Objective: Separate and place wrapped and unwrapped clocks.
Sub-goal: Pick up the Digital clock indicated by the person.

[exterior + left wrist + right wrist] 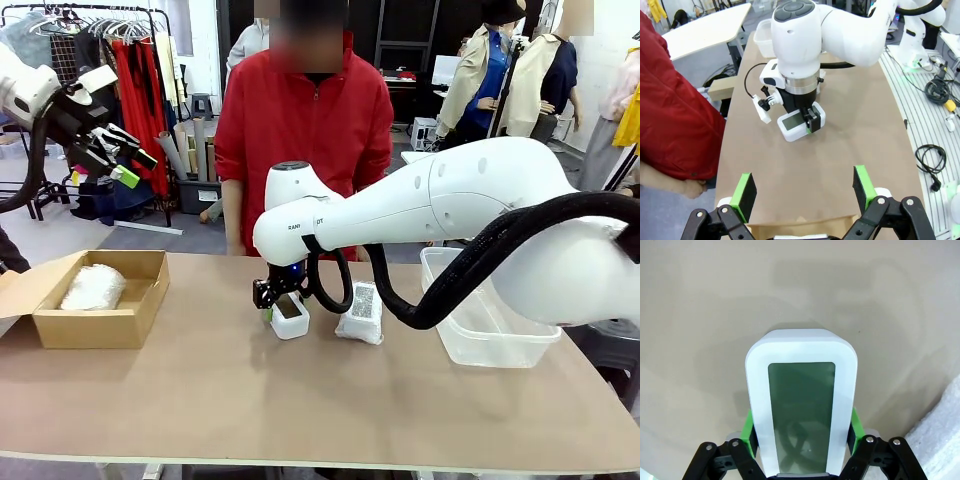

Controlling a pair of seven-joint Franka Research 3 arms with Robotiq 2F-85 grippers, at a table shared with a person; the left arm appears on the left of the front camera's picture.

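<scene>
Right gripper (275,300) is down over the bare white rounded-rectangle plastic clock with grey screen (801,390). The clock lies flat on the brown table (300,410), just beside a clock bundled in crinkly translucent wrap (360,312). Green pads (747,432) sit against both long sides; grip looks made, clock not yet lifted. Left gripper (805,192) is raised, fingers wide apart, empty. Judgement: clock light, rigid, smooth-shelled, likely slippery. Hold across the narrow width near one end, off the screen.

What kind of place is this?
Probably a robot lab, not a house: a big white robot arm works at a brown table, a metal rack of hanging clothes stands behind, and black cables lie nearby.
</scene>
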